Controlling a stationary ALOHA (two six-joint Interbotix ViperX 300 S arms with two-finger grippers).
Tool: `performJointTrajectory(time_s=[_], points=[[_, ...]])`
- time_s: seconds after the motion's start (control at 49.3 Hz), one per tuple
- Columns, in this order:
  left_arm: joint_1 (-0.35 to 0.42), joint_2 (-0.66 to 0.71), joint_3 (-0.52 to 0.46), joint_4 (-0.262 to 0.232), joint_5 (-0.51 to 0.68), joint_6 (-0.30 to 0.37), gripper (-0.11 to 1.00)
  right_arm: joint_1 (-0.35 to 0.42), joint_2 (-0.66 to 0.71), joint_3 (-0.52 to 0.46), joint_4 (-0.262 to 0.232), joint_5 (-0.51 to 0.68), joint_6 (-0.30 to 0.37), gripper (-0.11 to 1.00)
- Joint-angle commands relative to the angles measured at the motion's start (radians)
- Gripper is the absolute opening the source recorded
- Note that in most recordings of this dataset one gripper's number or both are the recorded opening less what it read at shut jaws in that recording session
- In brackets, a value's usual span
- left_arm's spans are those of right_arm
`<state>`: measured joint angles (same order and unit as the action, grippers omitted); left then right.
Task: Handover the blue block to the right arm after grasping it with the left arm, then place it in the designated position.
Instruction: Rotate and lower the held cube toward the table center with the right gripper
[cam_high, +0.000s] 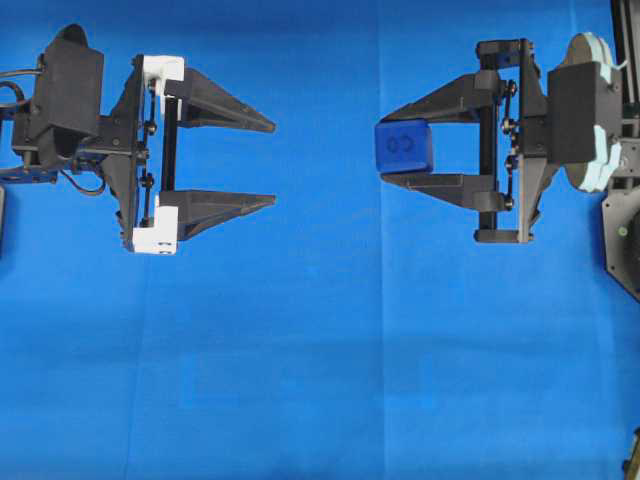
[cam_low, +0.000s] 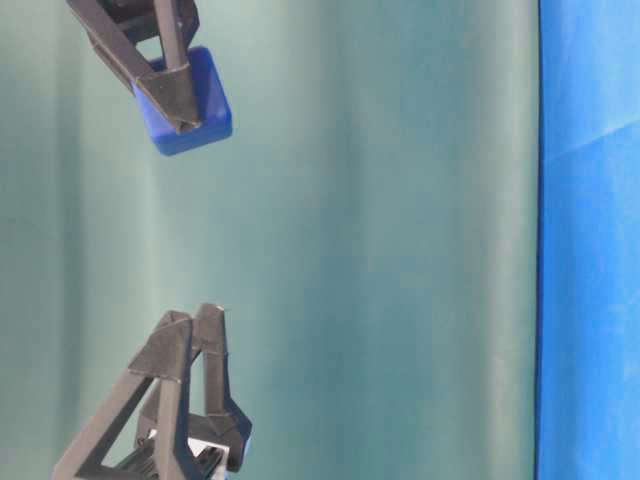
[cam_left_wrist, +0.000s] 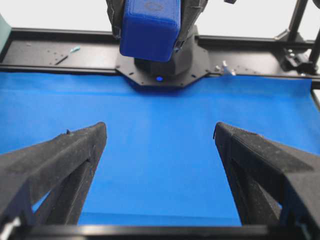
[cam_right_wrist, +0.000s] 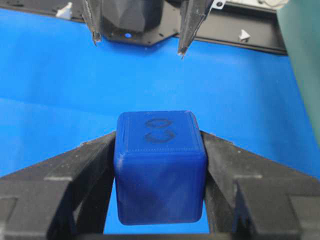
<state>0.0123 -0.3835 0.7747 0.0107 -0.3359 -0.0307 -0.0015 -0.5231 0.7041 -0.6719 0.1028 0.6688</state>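
A bright blue cloth (cam_high: 320, 380) covers the whole work surface beneath me, smooth but for faint fold lines running across it; at its far edge, in my left wrist view, a black metal frame (cam_left_wrist: 60, 52) borders the cloth, with a few small bits of debris lying on it; in the table-level view a dull green backdrop (cam_low: 380, 240) hangs behind both of my grippers, with the blue cloth showing along the right edge of that view; the small dark-blue plastic cube with rounded edges, the blue block (cam_high: 404, 146), is darker than the cloth and carries two ring-like marks embossed on the face turned up toward the overhead camera; its sides show fine layered lines in my right wrist view; my all-black right gripper (cam_high: 386, 150) is clamped on the blue block, one pointed finger pressed against each of two opposite sides, holding it in the air above the cloth with the tips of the fingers at the block's far side; my left gripper (cam_high: 272, 163), the one with white plastic brackets, has its two pointed black fingers spread wide apart with nothing between them; it faces the right gripper across a gap, well apart from the block
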Motion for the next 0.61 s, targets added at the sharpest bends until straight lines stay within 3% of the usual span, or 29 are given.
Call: performJointTrajectory(time_s=[0.0, 0.588], points=[[0.000, -0.015, -0.011, 0.000, -0.009, 0.002, 0.93, 0.002, -0.012, -0.031, 0.000, -0.003, 0.003, 0.42], [0.000, -0.015, -0.011, 0.000, -0.006, 0.002, 0.93, 0.002, -0.011, -0.032, 0.002, 0.015, 0.005, 0.42]])
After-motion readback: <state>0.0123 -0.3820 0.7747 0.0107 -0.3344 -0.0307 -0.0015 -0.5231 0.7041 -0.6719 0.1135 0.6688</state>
